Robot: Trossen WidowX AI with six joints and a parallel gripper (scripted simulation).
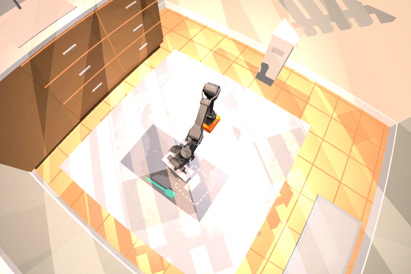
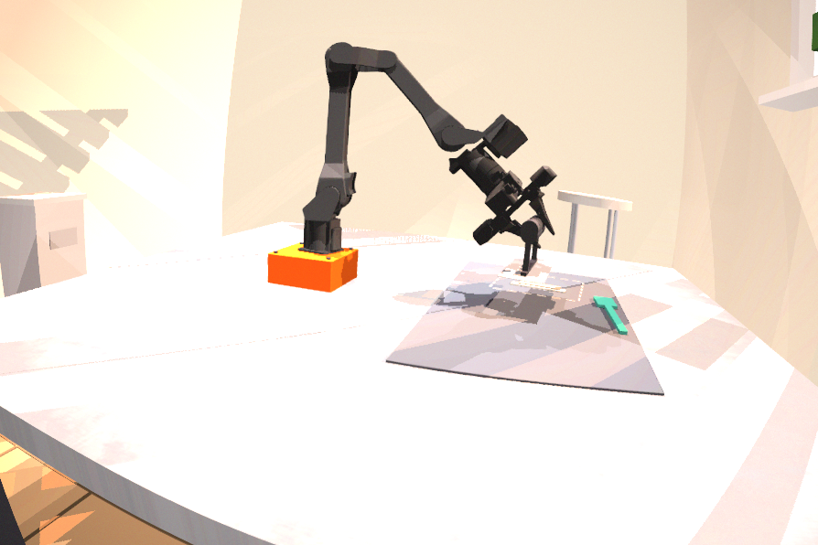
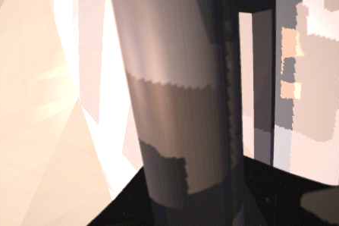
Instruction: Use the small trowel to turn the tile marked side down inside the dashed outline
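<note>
From above: dark parallel-jaw gripper (image 1: 179, 162) over grey mat (image 1: 141, 154), white square tile (image 1: 193, 182) flat inside dashed outline (image 1: 196, 185), plain side up. Side view: clamped on dark-handled small trowel (image 2: 530, 247), blade down near tile. Wrist: round trowel handle fills frame.

One trowel (image 2: 530, 253), one tile (image 1: 193, 181), one mat (image 2: 520, 359).
</note>
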